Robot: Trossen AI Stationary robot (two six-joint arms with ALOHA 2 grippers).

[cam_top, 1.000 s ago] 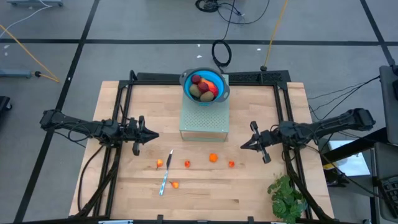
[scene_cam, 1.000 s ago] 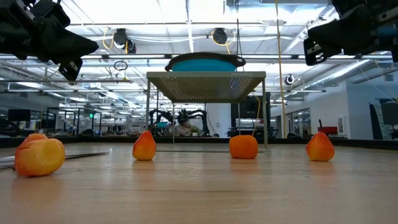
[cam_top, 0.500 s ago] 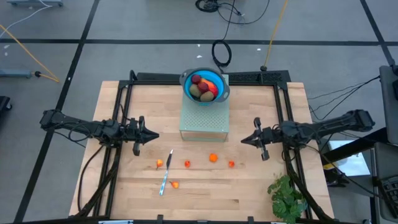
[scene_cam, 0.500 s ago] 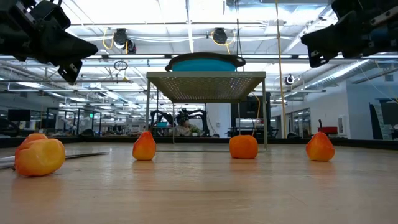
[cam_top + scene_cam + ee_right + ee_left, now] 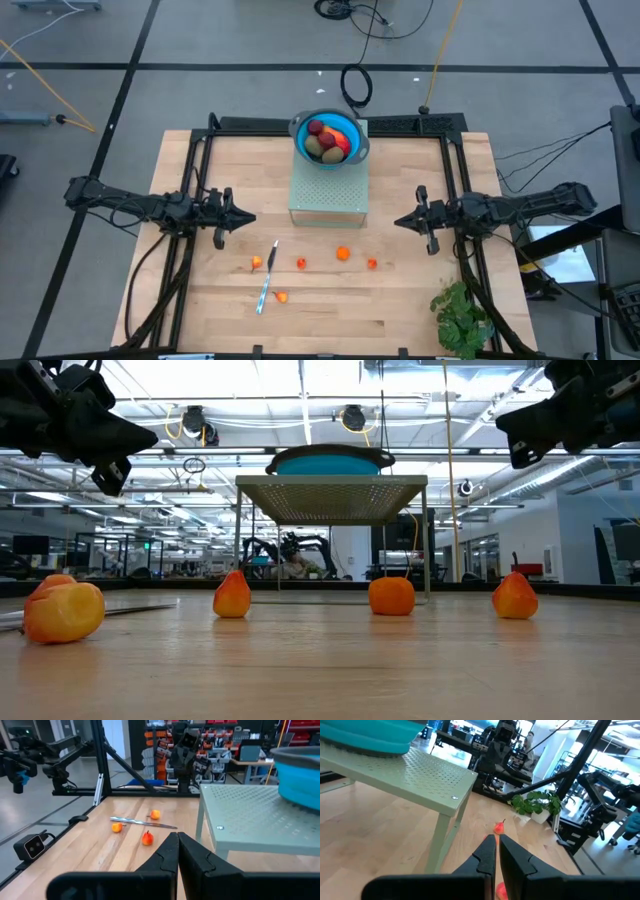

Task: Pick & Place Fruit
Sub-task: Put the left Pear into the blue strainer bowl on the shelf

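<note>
Small fruit (image 5: pixel 343 254) on table, between, well apart from both closed fingers.

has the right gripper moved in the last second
Yes. In the high view the right gripper has drawn back toward the table's right edge, farther from the green perforated stand than before.
</note>
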